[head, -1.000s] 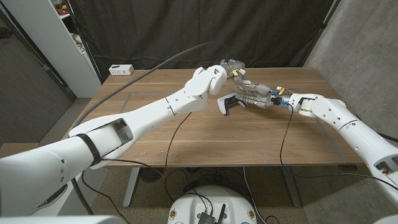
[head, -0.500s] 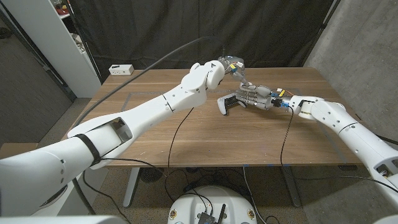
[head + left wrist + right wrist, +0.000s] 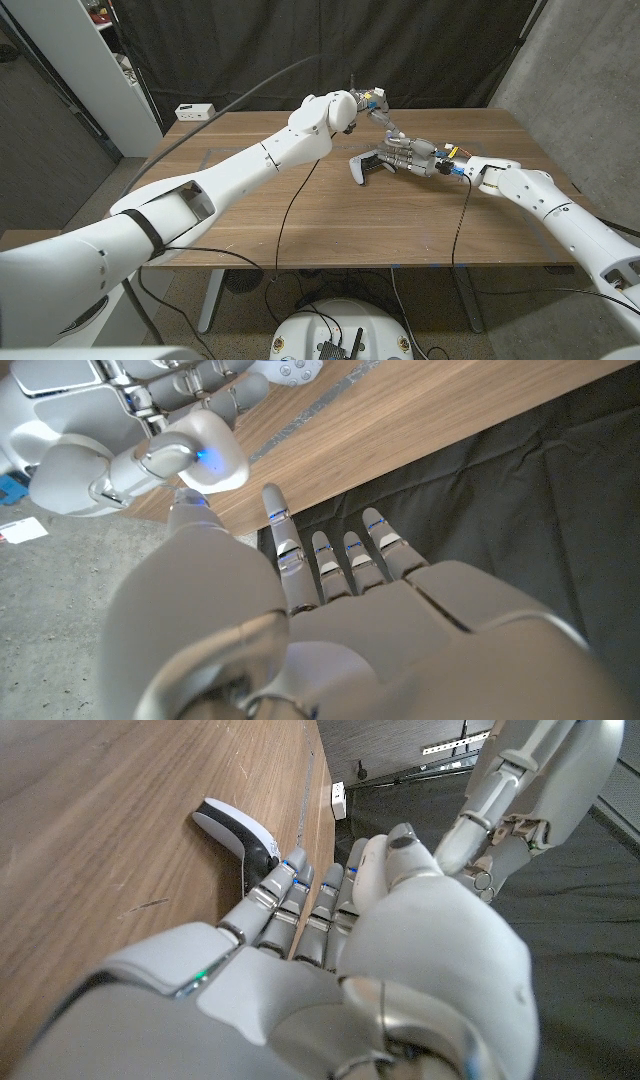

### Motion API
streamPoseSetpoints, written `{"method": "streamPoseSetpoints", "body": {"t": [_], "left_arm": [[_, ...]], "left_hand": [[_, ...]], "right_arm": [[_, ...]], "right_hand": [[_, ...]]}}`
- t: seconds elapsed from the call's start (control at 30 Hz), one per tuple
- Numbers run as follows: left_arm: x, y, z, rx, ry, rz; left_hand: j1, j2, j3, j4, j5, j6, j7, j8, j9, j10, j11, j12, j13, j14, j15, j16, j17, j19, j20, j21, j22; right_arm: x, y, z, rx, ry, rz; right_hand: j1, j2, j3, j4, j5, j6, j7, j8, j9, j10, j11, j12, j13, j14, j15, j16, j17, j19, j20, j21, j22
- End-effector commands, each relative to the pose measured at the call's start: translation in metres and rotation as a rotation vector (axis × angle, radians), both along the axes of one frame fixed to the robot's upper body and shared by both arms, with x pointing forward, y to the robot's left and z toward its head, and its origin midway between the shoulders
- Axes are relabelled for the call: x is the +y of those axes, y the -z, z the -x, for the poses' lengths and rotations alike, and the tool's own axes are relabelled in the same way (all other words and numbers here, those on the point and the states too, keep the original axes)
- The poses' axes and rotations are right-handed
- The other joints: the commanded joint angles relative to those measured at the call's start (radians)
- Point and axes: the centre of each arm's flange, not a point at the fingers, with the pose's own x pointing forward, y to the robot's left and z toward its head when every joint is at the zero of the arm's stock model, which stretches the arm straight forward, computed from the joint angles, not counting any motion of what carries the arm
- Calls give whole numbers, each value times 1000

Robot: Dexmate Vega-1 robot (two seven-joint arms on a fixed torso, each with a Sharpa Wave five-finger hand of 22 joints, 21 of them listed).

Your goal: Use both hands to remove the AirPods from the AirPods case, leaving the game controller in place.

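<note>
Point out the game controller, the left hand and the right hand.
game controller (image 3: 361, 167), head view, on its white body.
left hand (image 3: 372, 103), head view, middle of the raised hand.
right hand (image 3: 408, 157), head view, on the back of the hand.

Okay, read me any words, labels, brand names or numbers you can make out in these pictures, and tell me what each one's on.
No text can be read in any view.
Game controller: its buttons in the left wrist view are too blurred to show any marks.
White box at the table's far left corner: dark spots on its face, too small to read.
Left robot hand and right robot hand: blue lights and coloured bits, no legible lettering.
</note>
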Motion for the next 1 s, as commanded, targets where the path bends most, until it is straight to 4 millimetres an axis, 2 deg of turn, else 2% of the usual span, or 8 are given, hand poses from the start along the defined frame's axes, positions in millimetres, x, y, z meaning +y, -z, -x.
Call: {"method": "streamPoseSetpoints", "body": {"t": [0.03,0.17,0.37,0.43,0.63,0.8,0.93,1.0], "left_arm": [[-2,-2,-7,139,72,35],[1,-2,-7,171,100,53],[3,-3,-7,204,144,82],[3,-3,-5,195,144,85],[4,-3,-7,203,152,104],[6,-4,-10,226,159,122],[8,-3,-12,232,138,116],[9,-3,-13,226,124,108]], "left_hand": [[20,12,-8,-4,12,57,19,14,-7,23,1,6,0,14,-6,2,3,4,7,1,4],[35,19,-8,-9,17,94,4,25,-5,42,1,13,0,26,-11,5,2,8,6,2,4],[67,31,-5,-21,25,151,2,47,4,66,-13,21,0,42,-12,7,2,13,11,4,4],[103,49,6,-36,30,172,-10,58,15,81,-22,25,0,58,-14,11,2,21,13,7,5],[152,91,31,-51,34,202,-11,77,34,99,-21,30,1,73,-21,12,3,29,15,11,6],[167,125,50,-46,34,201,-6,80,47,112,-16,34,2,84,-20,14,6,38,22,16,9],[167,128,55,-40,33,195,-4,79,53,119,-20,36,3,91,-23,15,8,40,20,19,10],[145,116,45,-23,25,180,4,73,57,116,-18,34,4,92,-26,15,9,43,13,20,11]], "right_arm": [[9,-5,2,-59,-23,24],[10,-6,2,-62,-27,29],[10,-7,0,-60,-28,31],[10,-7,0,-57,-28,33],[6,-4,-2,-43,-26,34],[4,-3,-3,-32,-24,28],[3,-2,-3,-32,-22,25],[2,-2,-3,-35,-17,26]], "right_hand": [[11,2,-7,2,6,112,-111,6,66,2,-6,7,6,-6,-145,8,4,-4,-13,-3,5],[12,2,-10,4,7,113,-111,5,64,3,-9,7,7,-8,-146,8,5,-5,-13,-3,6],[14,3,-14,5,7,111,-112,3,64,4,-8,7,9,-8,-145,10,6,-7,-14,-3,6],[15,3,-15,5,7,110,-113,2,64,3,-8,7,10,-9,-146,10,6,-6,-13,-2,6],[17,3,-19,7,8,113,-113,2,63,4,-7,7,11,-8,-145,12,7,-7,-13,-2,6],[19,4,-22,7,8,112,-111,0,62,5,-6,7,12,-9,-147,13,8,-9,-14,-2,6],[19,4,-24,8,8,113,-111,0,63,5,-6,7,13,-9,-147,14,8,-9,-14,-2,6],[19,4,-25,9,8,113,-111,0,63,5,-5,7,14,-11,-147,14,8,-10,-14,-2,6]]}}
